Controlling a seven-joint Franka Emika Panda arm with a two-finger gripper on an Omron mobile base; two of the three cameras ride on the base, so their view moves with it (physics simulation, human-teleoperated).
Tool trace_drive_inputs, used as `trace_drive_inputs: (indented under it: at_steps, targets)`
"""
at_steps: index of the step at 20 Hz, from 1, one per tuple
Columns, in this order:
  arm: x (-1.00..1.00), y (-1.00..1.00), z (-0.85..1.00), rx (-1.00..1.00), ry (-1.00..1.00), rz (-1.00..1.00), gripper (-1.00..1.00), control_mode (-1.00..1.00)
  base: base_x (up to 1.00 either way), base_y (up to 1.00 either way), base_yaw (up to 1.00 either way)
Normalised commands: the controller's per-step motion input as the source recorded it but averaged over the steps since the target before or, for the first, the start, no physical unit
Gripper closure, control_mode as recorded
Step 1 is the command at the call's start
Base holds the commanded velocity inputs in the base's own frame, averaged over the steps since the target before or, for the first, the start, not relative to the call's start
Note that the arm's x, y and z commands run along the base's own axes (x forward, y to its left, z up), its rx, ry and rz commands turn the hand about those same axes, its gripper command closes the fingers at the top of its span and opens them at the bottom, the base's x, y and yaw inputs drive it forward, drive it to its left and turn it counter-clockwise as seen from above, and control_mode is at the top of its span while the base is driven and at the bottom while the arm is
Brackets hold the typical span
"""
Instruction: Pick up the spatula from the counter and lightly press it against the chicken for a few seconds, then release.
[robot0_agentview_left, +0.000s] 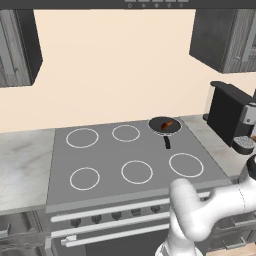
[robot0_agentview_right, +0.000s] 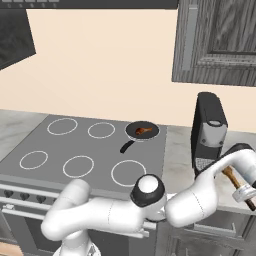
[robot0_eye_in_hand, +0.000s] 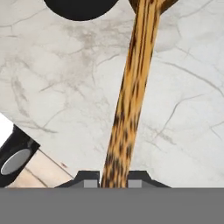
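Observation:
The wooden spatula (robot0_eye_in_hand: 131, 87) lies on the marble counter (robot0_eye_in_hand: 52, 87), right of the stove. My gripper (robot0_eye_in_hand: 113, 181) is shut on its striped handle, one dark fingertip on each side. In the right base view the spatula (robot0_agentview_right: 230, 175) slants under my hand, and the gripper (robot0_agentview_right: 241, 189) is low over the counter in front of the coffee machine. The chicken (robot0_agentview_left: 169, 124) (robot0_agentview_right: 145, 131), a small brown piece, sits in a black frying pan (robot0_agentview_left: 161, 128) (robot0_agentview_right: 135, 132) on the stove's back right burner.
A black coffee machine (robot0_agentview_left: 227, 112) (robot0_agentview_right: 209, 125) stands on the counter just behind my hand; its round dark base (robot0_eye_in_hand: 78, 8) is close to the spatula. The stove top (robot0_agentview_left: 135, 155) has several ring burners. The counter's front edge (robot0_eye_in_hand: 26, 127) is near.

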Motion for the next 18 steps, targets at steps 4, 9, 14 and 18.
trace_drive_inputs:
  at_steps: [4, 9, 14, 18]
  targets:
    - [-0.58, 0.79, 0.0, -0.01, -0.23, -0.01, 1.0, -1.0, 0.0, 0.0, 0.0]
    - [-0.79, 0.75, 0.0, -0.03, -0.29, -0.05, 1.0, -1.0, 0.0, 0.0, 0.0]
    - [-0.53, 0.94, 0.05, -0.14, -0.27, -0.06, 1.0, -1.0, 0.0, 0.0, 0.0]
    - [-0.36, 1.0, 0.09, -0.19, -0.22, -0.06, 1.0, -1.0, 0.0, 0.0, 0.0]
